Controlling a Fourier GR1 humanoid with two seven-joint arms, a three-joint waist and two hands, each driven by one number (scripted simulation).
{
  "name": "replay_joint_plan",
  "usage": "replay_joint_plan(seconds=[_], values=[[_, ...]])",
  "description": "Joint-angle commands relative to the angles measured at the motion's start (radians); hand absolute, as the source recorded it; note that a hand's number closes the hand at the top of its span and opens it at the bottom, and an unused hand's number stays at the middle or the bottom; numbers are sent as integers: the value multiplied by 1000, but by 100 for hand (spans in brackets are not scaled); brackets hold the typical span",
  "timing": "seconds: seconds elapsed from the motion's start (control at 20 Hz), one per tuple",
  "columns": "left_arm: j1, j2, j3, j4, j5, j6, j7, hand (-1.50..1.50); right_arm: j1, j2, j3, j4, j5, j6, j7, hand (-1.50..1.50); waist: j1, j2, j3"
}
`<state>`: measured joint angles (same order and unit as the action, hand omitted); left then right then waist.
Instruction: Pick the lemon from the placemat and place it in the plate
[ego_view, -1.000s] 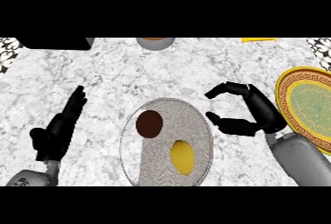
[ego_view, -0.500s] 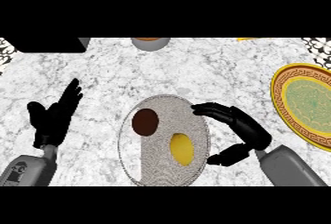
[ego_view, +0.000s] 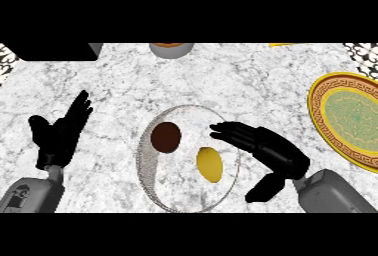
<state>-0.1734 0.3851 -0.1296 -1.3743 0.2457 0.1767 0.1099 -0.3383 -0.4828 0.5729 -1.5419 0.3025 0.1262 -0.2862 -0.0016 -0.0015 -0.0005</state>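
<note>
The right hand has been brought down from beside the plate to the placemat, fingers spread and holding nothing, just at 3 o'clock of the lemon. A grasp is judged imminent. The lemon lies on the placemat, a brown object at its 11 o'clock. The left hand rests open at 9 o'clock. The plate waits on the table at 2 o'clock.

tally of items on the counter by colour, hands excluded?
Yellow: 3, lemon, gold-rimmed plate and item at the top edge
Brown: 1, round object
Grey-white: 1, placemat
Grey: 1, bowl at the top edge
Black: 1, block at top left
Total: 7
</note>
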Motion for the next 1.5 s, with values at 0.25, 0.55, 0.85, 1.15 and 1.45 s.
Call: replay_joint_plan(seconds=[0.25,0.55,0.85,1.15,1.45], values=[[57,-33,-8,-92,-36,6,37,0,-45,50,72,-102,147,165,295,-150,6,-1,0],[-12,-52,23,-17,-60,-3,26,0,-50,95,128,-53,333,166,346,-150,5,1,0],[-24,-53,62,43,-73,-64,-7,0,-76,169,118,-64,410,294,444,-150,3,1,0],[-42,-51,116,66,-75,-117,17,0,-56,230,93,-18,482,367,421,-150,2,2,0],[-7,-95,113,-7,-131,-73,45,0,-31,315,116,65,616,321,413,-150,4,1,1]])
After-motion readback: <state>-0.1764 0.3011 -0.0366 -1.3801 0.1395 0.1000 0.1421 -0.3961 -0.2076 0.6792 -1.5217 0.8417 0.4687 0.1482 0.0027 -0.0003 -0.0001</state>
